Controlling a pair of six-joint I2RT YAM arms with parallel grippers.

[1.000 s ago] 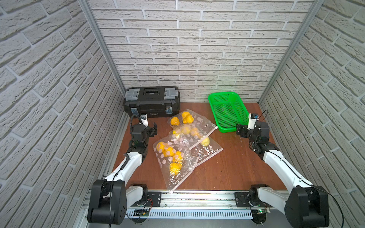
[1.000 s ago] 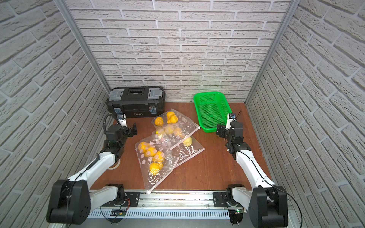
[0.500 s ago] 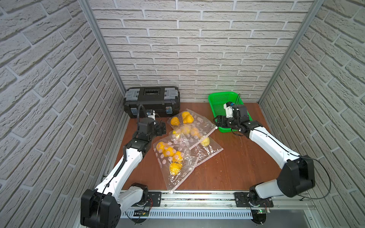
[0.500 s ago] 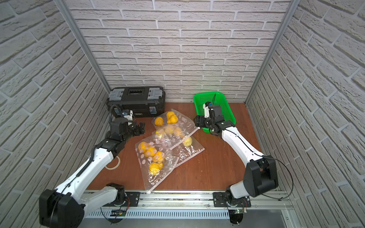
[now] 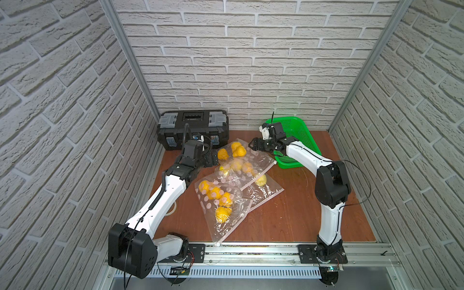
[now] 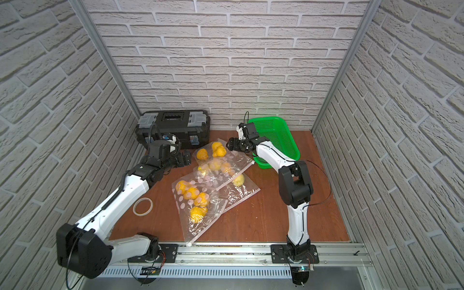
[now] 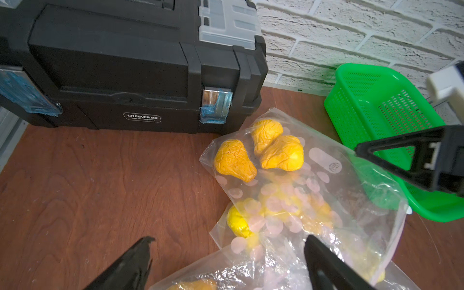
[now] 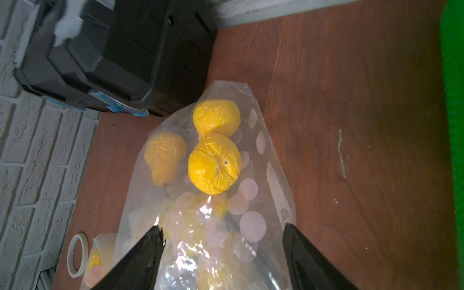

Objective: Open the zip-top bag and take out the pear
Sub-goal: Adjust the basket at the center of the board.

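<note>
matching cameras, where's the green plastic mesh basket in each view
a top view: green plastic mesh basket at the back wall, behind the right arm
a top view: same place
left wrist: against the wall, beside the black plastic toolbox
right wrist: just a blurred green edge strip
shared landmark: that toolbox

- I see a black toolbox [image 5: 192, 129] against the back wall, lid down, its latches covered in what may be blue film.
- A green mesh basket [image 5: 300, 135] sits to its right, well apart.
- A tape roll [image 8: 71, 253] lies flat on the wooden table [image 5: 288, 213], left side.
</note>
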